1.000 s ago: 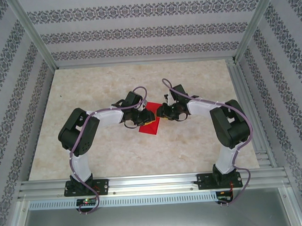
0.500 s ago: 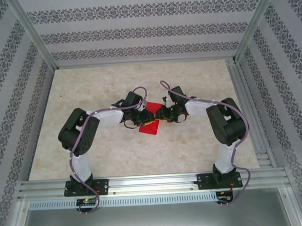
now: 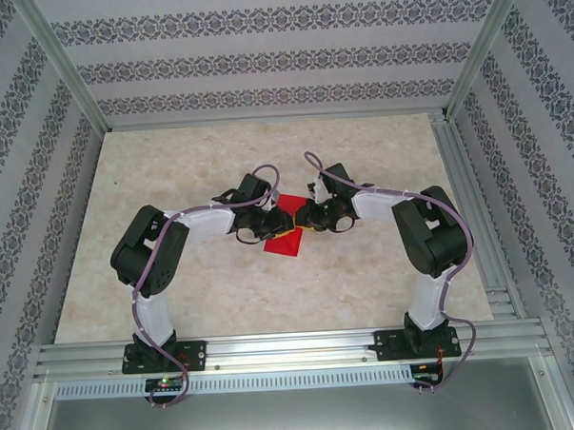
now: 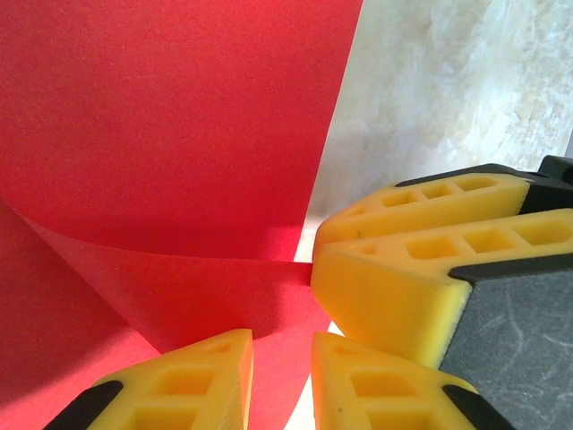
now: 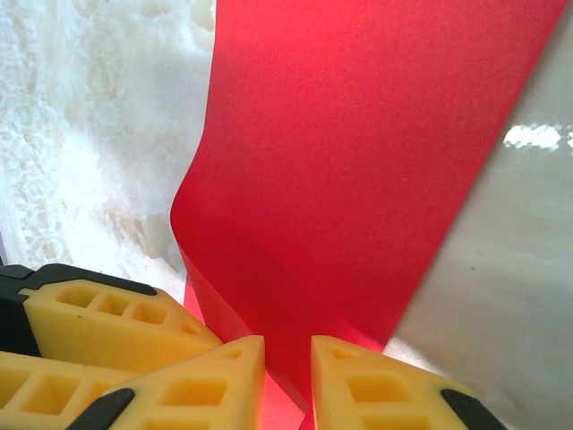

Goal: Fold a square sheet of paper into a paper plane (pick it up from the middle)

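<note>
From above, both wrists crowd over the square sheet of paper [image 3: 286, 242], and its red peeks out on the near and far sides. Up close, the left gripper [image 4: 282, 339] has narrowed to a slit, not yet nipping the sheet's edge, and the paper curls just ahead of its tips. The right gripper [image 5: 287, 342] is still closing. The sheet is plain, bowed, and its edges are cut off.

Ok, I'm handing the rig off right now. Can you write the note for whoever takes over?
Left gripper: jaws nearly together, red paper in the gap; firm pinch not confirmed.
Right gripper: same, facing the left one tip to tip.
Paper: middle of the table, partly lifted and curled.
Done: sheet reached and bent over; no pressed crease visible.
Left: probably all the plane's folds.
</note>
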